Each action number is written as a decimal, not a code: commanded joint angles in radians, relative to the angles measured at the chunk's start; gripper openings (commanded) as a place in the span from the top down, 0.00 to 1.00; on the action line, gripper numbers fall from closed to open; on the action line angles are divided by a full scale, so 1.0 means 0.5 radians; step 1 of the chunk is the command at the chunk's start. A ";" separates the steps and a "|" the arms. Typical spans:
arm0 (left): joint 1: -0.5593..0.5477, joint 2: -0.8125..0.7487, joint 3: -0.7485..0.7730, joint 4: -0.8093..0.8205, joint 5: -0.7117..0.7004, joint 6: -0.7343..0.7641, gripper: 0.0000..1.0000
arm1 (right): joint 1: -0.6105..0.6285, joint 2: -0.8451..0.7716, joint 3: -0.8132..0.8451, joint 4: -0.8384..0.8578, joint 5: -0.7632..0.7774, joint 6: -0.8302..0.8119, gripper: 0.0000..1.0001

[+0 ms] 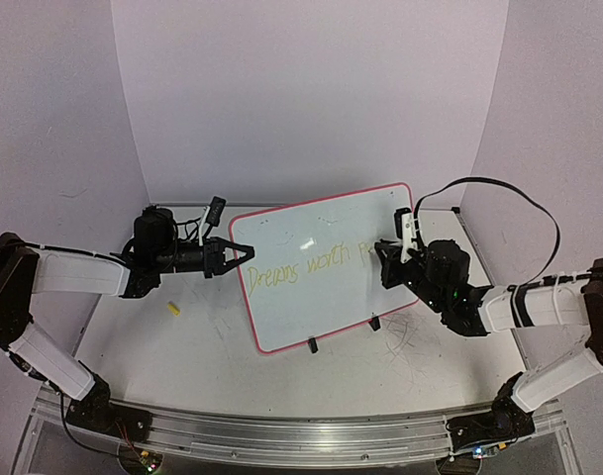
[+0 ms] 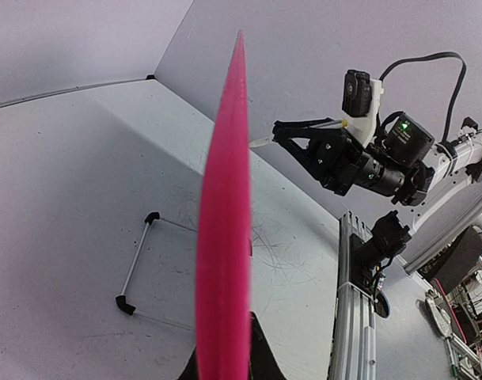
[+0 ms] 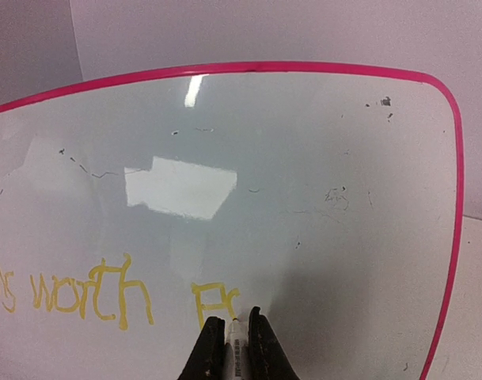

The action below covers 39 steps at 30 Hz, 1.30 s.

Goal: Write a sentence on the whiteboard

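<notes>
While the left gripper (image 1: pixel 242 251) pinches the whiteboard (image 1: pixel 331 233) by its left rim at centre frame, the right gripper (image 3: pixel 236 324) clamps a yellow marker (image 3: pixel 237 342), tip on the board. The sentence (image 3: pixel 106 293) stands unfinished at the third word, lower centre; the next strokes probably need steady tip pressure, running rightward.

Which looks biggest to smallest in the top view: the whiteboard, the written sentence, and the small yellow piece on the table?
1. whiteboard, clearly largest.
2. sentence, contained within the board's face.
3. yellow piece, clearly smallest.

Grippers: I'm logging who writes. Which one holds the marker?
The right gripper, shut on a marker at the end of the yellow sentence. The left gripper instead clamps the whiteboard by its pink rim.
</notes>
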 commanded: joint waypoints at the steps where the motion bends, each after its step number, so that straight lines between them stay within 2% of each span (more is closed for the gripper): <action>1: 0.032 -0.018 0.015 -0.174 -0.172 0.215 1.00 | 0.009 -0.050 -0.029 0.013 0.094 0.042 1.00; 9: 0.032 -0.016 0.012 -0.173 -0.165 0.218 1.00 | 0.007 0.049 0.063 0.140 0.141 0.023 1.00; 24: 0.032 -0.003 0.015 -0.174 -0.161 0.227 1.00 | 0.000 0.108 0.150 0.179 0.184 -0.013 1.00; 39: 0.032 -0.036 0.003 -0.177 -0.182 0.227 1.00 | 0.004 0.034 0.027 0.086 0.126 0.052 1.00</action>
